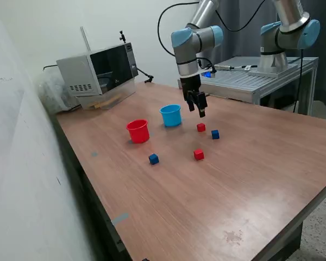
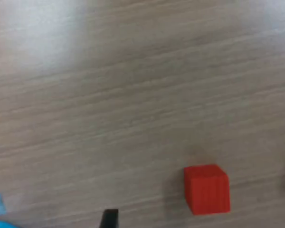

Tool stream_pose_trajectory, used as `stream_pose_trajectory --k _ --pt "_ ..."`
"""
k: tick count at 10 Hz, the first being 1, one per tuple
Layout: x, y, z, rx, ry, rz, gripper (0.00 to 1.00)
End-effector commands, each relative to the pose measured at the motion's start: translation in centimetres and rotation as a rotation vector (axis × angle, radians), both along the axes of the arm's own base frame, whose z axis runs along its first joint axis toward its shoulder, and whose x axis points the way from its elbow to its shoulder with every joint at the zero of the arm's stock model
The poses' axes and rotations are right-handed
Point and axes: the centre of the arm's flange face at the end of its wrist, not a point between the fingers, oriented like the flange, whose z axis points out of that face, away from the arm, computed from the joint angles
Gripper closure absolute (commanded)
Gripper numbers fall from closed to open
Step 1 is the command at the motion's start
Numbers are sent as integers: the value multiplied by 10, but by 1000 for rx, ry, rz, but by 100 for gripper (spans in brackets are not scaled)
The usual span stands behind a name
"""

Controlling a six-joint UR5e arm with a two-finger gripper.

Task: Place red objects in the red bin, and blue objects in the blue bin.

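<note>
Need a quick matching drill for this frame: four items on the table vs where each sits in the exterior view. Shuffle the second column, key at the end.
Items:
1. red bin
2. blue bin
3. gripper
4. blue cube nearest the camera

Places:
A. hanging above the red cube beside the blue bin
B. nearest the microwave of the two bins
C. alone on bare wood, in front of the red bin
D. just to the exterior view's left of the gripper

Pairs: 1-B, 2-D, 3-A, 4-C

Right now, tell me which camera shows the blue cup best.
The exterior view: the blue cup stands whole and upright on the table, beside the red cup. The wrist view catches only a blue sliver at its edge.
</note>
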Motion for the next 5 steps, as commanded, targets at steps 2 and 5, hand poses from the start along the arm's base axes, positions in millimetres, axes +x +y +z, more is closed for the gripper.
stream_pose_trajectory --k 2,5 --pt "-4 -28 -19 6 -11 53 0" --pt "-4 -28 -36 12 -32 53 0"
